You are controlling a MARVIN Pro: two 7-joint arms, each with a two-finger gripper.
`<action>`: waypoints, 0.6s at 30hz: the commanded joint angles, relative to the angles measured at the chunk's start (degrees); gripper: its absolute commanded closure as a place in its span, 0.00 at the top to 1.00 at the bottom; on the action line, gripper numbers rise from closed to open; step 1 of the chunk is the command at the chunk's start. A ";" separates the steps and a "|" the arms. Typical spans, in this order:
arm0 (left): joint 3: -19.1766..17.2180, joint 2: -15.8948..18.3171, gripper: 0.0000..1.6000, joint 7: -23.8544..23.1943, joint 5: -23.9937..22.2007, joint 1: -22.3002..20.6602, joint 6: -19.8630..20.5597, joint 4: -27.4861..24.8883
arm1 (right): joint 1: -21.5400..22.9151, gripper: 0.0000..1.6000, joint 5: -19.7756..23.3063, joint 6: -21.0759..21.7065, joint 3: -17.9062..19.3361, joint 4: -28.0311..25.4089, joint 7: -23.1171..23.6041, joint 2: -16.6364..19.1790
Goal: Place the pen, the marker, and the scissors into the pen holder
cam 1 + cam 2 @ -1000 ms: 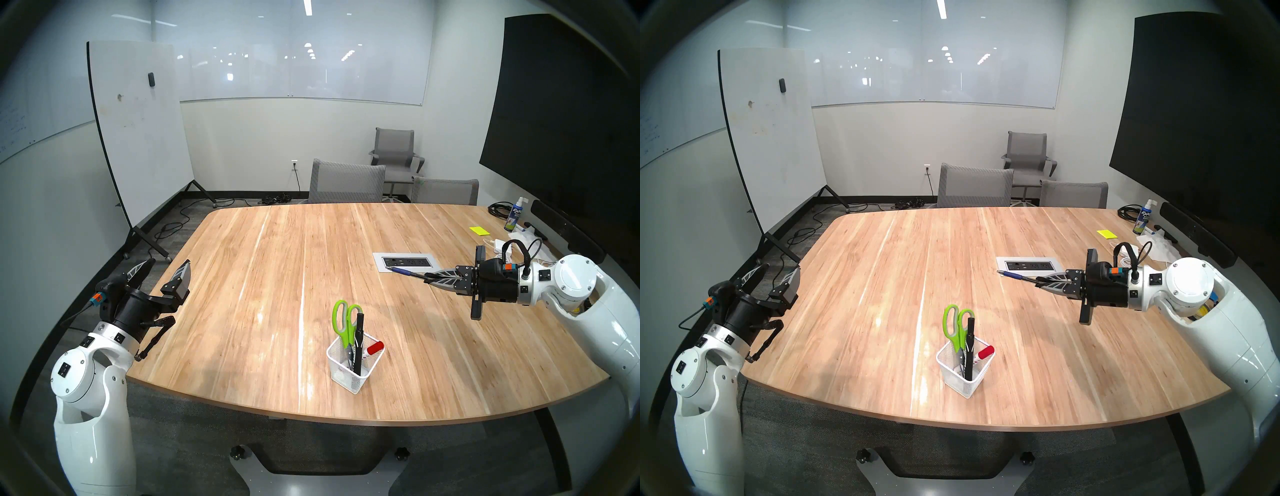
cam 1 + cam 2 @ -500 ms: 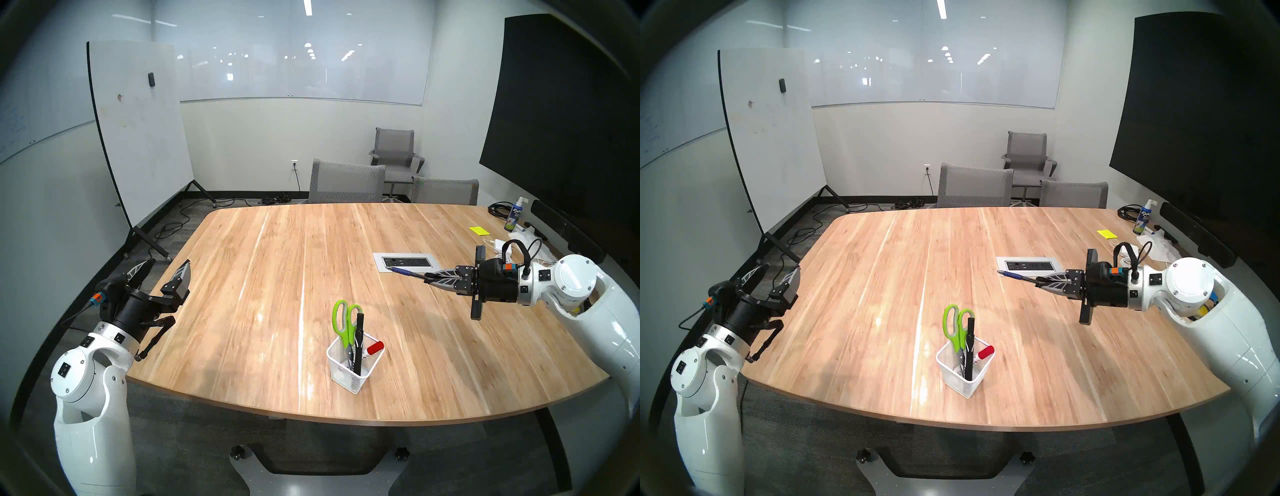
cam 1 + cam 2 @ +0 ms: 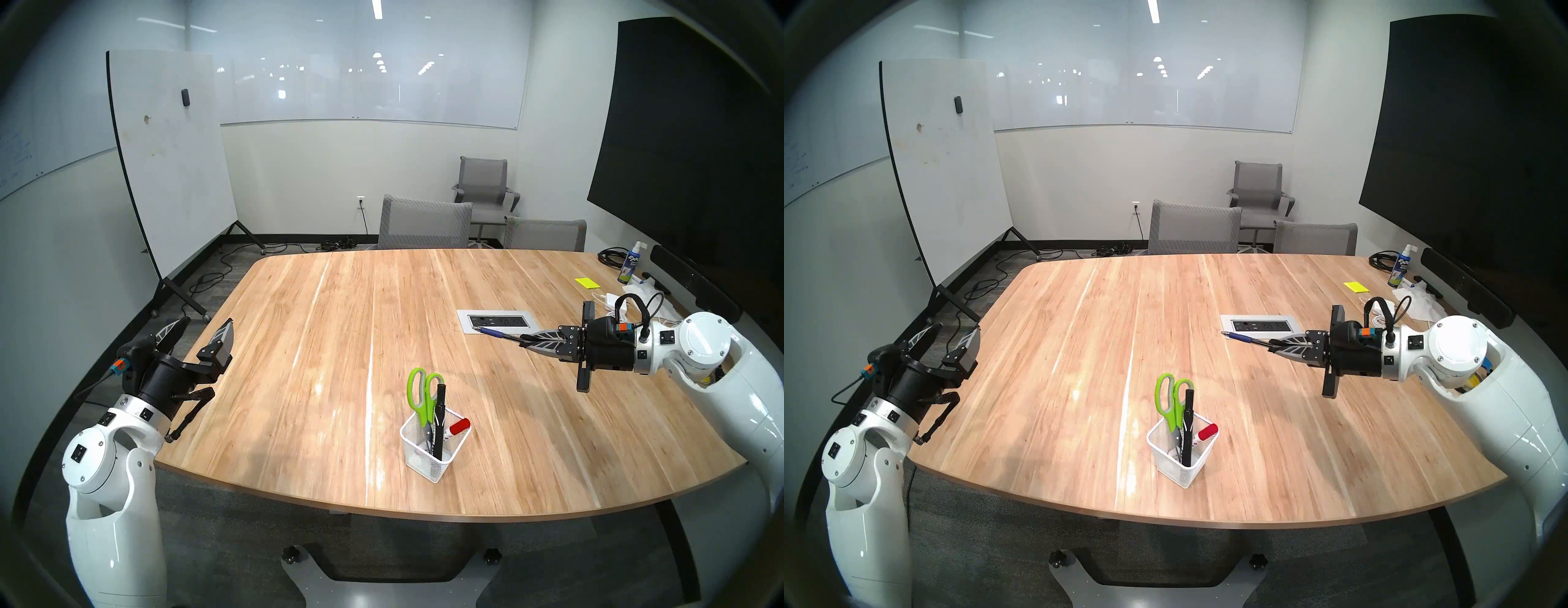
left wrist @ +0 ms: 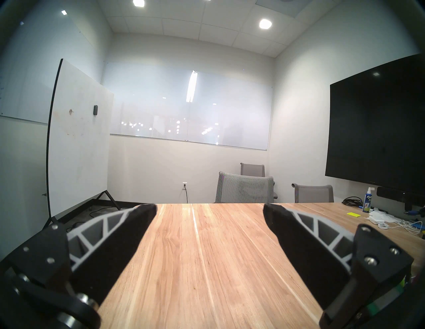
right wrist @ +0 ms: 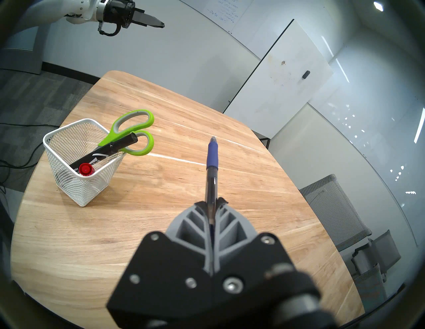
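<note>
The right end effector (image 5: 211, 202), ribbed grey fingers clamped on the slim blue pen (image 5: 212, 160), sits centre-frame, right of the white mesh pen holder (image 5: 69, 183) on the wood-grain counter (image 5: 161, 229); the left end effector (image 3: 203, 327) gapes apart.

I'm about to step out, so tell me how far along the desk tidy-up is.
Done: the scissors, a black marker and a red-capped marker already stand in the pen holder. In hand: the right gripper is shut on the blue pen, held above the table, off to the holder's side. Left: carry the pen over and drop it in. The left gripper is open and empty.
</note>
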 commanded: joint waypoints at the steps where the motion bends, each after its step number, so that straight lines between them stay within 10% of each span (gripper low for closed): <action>1: 0.12 -0.09 1.00 0.05 0.02 -0.05 -0.06 -1.26 | 0.77 0.00 0.12 -0.04 0.61 -0.27 -0.14 0.17; 18: 0.12 -0.10 1.00 0.05 0.02 -0.05 -0.06 -1.26 | 0.77 0.00 0.12 -0.04 0.61 -0.27 -0.15 0.17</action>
